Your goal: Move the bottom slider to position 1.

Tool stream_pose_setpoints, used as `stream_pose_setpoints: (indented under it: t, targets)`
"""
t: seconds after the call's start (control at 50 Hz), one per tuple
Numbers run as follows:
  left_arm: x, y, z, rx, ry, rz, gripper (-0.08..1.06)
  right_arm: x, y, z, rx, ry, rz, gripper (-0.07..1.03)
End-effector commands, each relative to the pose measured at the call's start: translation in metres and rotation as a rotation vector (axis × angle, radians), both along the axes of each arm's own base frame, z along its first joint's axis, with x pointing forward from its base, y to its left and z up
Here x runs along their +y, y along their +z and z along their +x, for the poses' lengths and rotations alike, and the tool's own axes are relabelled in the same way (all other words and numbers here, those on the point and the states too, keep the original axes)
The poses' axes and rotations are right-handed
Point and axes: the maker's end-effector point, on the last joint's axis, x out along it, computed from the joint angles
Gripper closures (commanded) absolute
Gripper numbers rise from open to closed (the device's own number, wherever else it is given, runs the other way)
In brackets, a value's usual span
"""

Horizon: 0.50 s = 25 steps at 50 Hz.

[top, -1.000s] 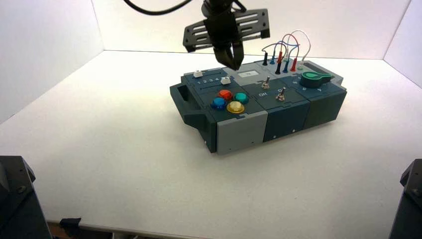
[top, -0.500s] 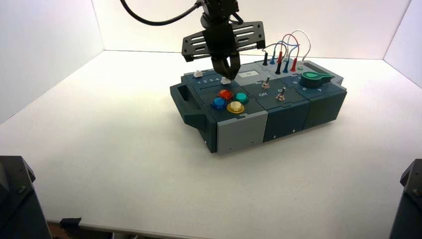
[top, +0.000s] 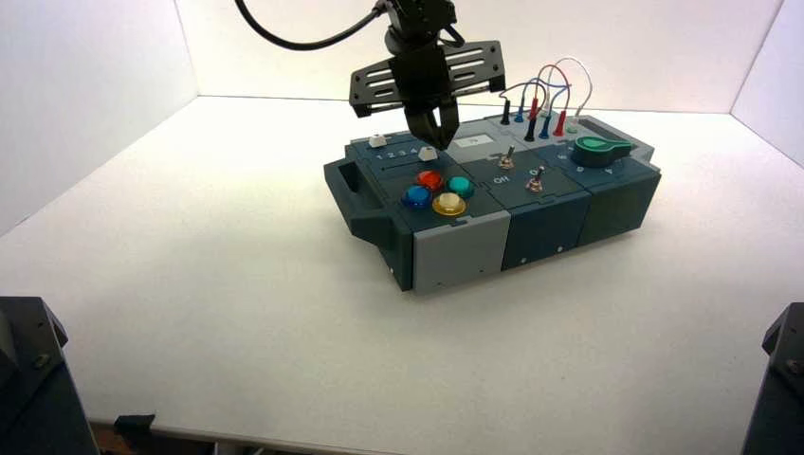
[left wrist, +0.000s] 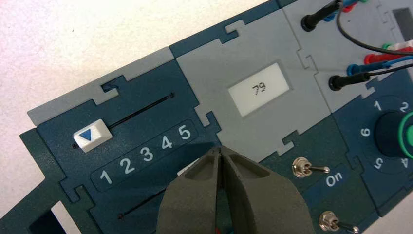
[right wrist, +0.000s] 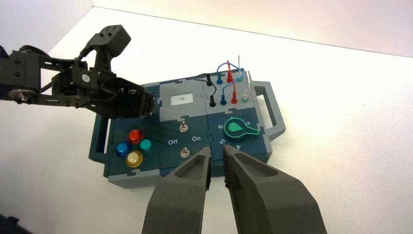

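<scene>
My left claw [top: 431, 130] is closed, its tips pressed together right by the small white bottom slider cap [top: 428, 153], beside the printed number row, far from the tiny white digit 1 [left wrist: 105, 177]. My right claw [right wrist: 217, 168] hangs back above the white tabletop [top: 237, 313], slightly open, holding nothing.

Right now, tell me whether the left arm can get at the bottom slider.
Probably yes. The left end effector hangs directly over the bottom slider, fingertips together just beside its white cap, with nothing between them. The slot toward the printed 1 looks free.
</scene>
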Motion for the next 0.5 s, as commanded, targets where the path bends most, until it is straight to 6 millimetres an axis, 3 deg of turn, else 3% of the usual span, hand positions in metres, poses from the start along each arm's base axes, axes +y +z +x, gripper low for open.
stream_pose_setpoints:
  t: [0.02, 0.5]
  targets:
    - [-0.004, 0.013, 0.009, -0.024, 0.011, -0.03, 1.01, 0.001, 0.013, 0.003, -0.029, -0.002, 0.009, 0.81]
    - [0.018, 0.004, 0.009, 0.002, 0.049, 0.001, 1.01, 0.0, 0.012, 0.003, -0.029, -0.002, 0.003, 0.81]
